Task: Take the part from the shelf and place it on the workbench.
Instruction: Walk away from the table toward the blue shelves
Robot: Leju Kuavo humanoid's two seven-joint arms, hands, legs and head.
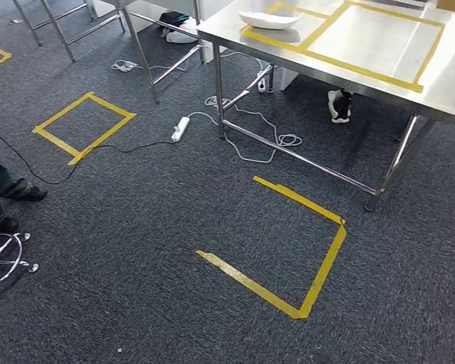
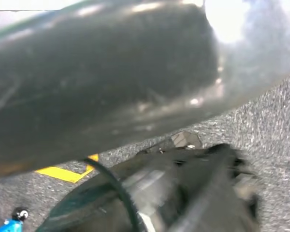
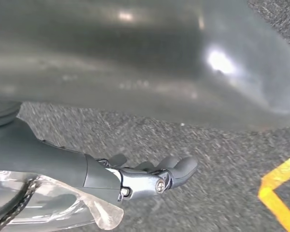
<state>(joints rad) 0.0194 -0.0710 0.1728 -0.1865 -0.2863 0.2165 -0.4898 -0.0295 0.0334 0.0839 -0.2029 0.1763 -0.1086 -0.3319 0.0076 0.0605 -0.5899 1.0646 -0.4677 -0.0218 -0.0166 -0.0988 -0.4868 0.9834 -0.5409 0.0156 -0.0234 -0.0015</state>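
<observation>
I look down across grey carpet toward the steel surface [image 1: 385,72], where a white part [image 1: 269,19] lies at the edge of a yellow-taped rectangle [image 1: 351,42], apparently the marked drop zone. Whether this is the part I am to deliver, or one already set there, I cannot tell. On the floor just short of the surface, an open square of yellow tape [image 1: 305,250] seems to mark where I should stand. A white power strip [image 1: 180,128] and loose cables [image 1: 259,136] trail near the surface's legs, a likely trip risk for a walking approach. At the left edge, a person's shoes [image 1: 27,192] and a chair base [image 1: 4,258] sit well apart from my path.

My right robot hand [image 3: 154,176] hangs over the carpet, fingers extended side by side and holding nothing I can see. My left robot hand [image 2: 195,188] is a dark blur; its state I cannot tell.
</observation>
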